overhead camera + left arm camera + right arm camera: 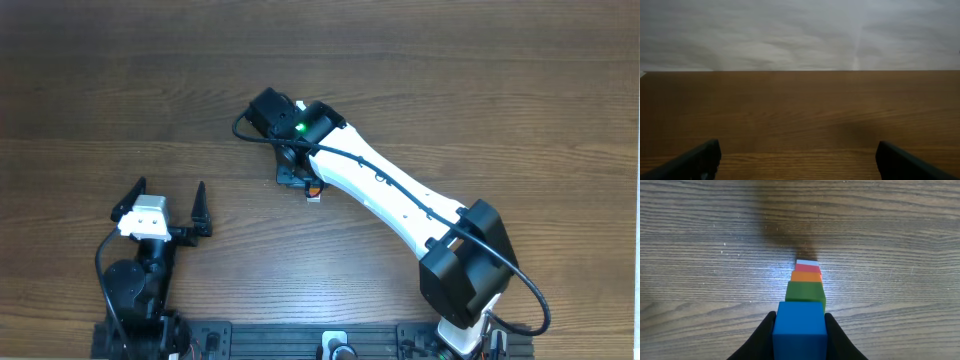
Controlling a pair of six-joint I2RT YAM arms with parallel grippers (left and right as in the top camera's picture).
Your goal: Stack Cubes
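The step in hand looks like placing the top piece: the right pincer [800, 332] is clenched on a blue plastic cube [800, 322], one finger against each side. It holds the cube directly above a column of a green cube [806, 292], an orange cube [806, 276], a red cube [808, 268] and a white cube [807, 262]. The column stands near the middle of the wooden table [700, 240]. Whether blue already rests on green cannot be told. Next it probably needs a square seating, then a gentle release and a straight lift. The left pincer [170, 187] sits released, near and left, well apart.
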